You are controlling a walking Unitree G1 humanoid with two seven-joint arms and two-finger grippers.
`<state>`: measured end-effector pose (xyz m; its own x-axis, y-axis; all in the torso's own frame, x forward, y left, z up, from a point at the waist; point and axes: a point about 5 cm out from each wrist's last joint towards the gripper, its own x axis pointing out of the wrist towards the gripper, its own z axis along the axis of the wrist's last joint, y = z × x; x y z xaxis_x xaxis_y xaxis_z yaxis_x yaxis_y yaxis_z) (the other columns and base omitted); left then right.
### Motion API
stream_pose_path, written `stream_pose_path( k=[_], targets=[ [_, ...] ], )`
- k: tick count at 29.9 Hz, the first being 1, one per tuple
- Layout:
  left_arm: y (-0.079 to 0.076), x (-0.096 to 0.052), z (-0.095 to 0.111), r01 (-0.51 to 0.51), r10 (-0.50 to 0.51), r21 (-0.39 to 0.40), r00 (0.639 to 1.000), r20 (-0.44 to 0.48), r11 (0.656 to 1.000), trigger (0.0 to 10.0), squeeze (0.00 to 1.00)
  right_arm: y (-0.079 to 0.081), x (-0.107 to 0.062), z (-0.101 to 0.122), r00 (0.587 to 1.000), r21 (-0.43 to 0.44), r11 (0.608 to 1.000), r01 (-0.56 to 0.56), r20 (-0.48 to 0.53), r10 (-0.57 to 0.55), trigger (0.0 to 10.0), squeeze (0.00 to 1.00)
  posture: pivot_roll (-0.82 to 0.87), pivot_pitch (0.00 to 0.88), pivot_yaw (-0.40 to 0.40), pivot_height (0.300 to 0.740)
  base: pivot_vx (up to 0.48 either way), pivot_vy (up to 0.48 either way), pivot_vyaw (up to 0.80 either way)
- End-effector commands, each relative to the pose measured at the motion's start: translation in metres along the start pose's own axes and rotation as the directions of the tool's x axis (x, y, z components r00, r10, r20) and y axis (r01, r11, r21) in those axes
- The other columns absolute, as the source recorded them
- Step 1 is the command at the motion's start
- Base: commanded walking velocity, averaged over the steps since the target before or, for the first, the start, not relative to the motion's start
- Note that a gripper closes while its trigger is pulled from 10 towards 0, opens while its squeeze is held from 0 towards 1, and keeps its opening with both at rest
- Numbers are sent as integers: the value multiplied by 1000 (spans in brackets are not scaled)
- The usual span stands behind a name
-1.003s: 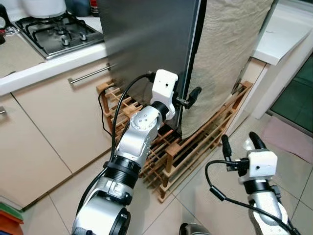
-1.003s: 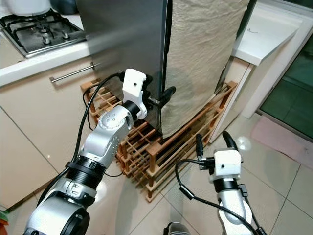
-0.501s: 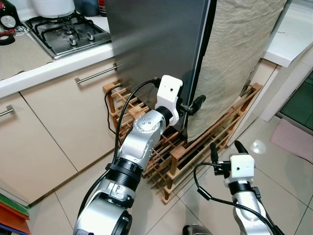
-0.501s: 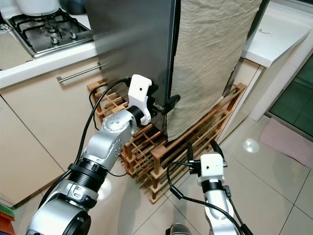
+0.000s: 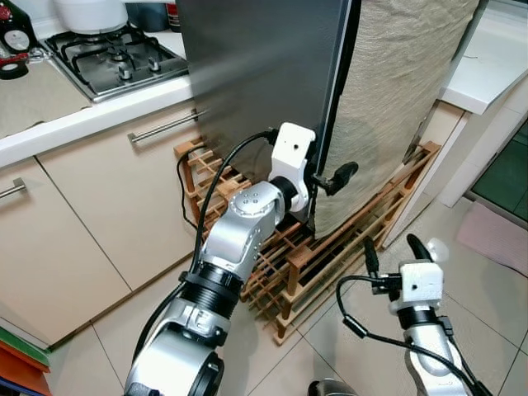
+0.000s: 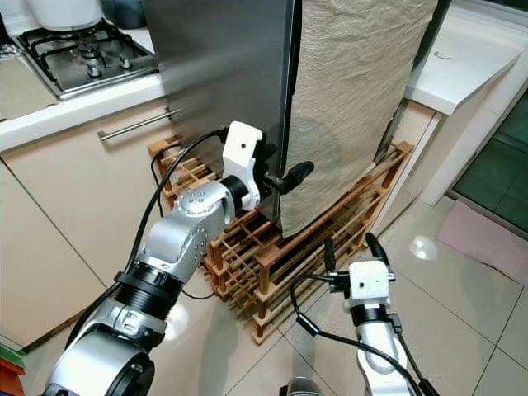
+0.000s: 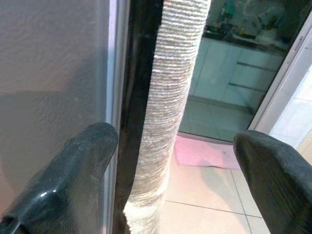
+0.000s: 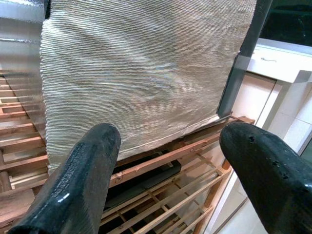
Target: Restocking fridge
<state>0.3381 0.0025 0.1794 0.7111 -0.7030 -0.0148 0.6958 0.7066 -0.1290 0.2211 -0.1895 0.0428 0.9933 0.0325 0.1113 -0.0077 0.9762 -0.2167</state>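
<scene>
Left claw spread wide at the fridge door's front edge, one finger on the steel side, other by the beige cloth; it sits a bit further fwd than 1 s ago. Right claw also wide, holding nothing, low over the floor near the wooden rack, moved slightly vs before.
</scene>
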Motion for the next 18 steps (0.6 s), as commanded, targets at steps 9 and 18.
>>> stream_pose_path(
  k=[9, 18],
  targets=[
    [-32, 25, 11, 95, -95, -20, 995, 14, 995, 10000, 0, -2, 8, -4, 1000, 9, 1000, -6, 6, 6, 10000, 0, -172, 0, 20, 732, 0, 0, 0],
    [-53, 34, 21, 167, -167, -167, 986, 16, 972, 10000, 0, -2, 8, -10, 1000, 7, 1000, -9, -11, 9, 10000, 0, -177, 0, 23, 732, 0, 0, 0]
  ],
)
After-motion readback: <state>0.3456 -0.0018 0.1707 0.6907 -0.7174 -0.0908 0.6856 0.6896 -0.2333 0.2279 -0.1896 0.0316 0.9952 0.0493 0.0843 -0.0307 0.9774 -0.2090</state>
